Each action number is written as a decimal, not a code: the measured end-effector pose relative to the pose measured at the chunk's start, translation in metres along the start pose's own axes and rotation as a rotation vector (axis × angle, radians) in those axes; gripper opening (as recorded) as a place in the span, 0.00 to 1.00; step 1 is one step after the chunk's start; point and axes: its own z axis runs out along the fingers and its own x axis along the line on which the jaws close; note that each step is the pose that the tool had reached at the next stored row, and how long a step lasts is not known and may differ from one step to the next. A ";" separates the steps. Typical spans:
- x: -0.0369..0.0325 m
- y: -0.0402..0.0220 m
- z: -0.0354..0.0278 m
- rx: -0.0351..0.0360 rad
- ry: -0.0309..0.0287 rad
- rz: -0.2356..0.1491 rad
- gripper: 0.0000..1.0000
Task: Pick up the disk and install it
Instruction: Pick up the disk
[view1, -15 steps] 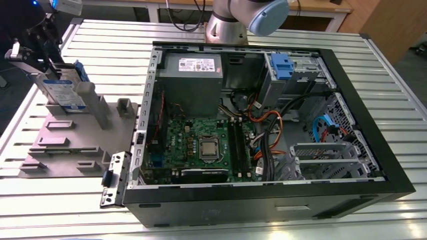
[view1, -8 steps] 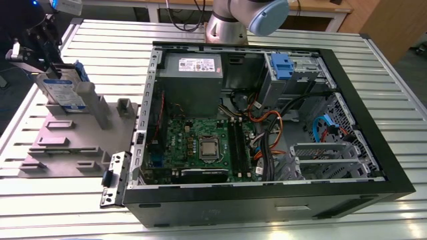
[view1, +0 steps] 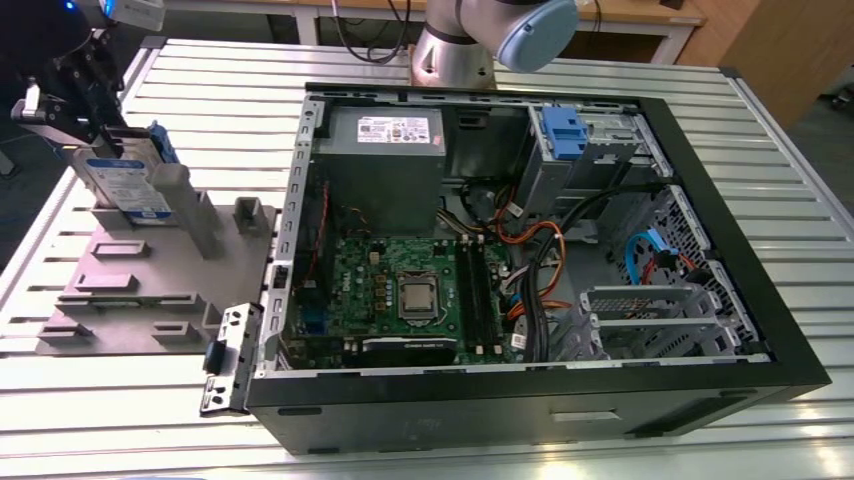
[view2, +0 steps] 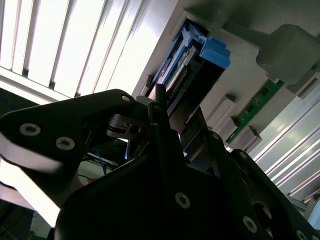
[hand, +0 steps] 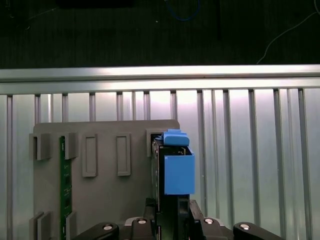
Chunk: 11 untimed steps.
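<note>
As the disk (view1: 131, 185) stands upright in its grey holder (view1: 147, 285), my gripper (hand: 170, 212) straddles it, perhaps clamped, I cannot tell.

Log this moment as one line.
phase: pickup | disk: upright in grey holder, not installed | gripper: at disk's top | case: open beside holder

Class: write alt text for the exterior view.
At the exterior view's left, a gripper is at the top of a disk standing upright in a grey holder. An open computer case lies beside it on a slatted table.
</note>
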 end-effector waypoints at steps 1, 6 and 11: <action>0.0000 0.0000 0.0000 0.0000 -0.0001 0.000 0.35; 0.0000 0.0000 0.0000 0.0000 -0.0003 0.000 0.35; 0.0000 0.0001 -0.0010 0.0002 -0.0006 0.000 0.35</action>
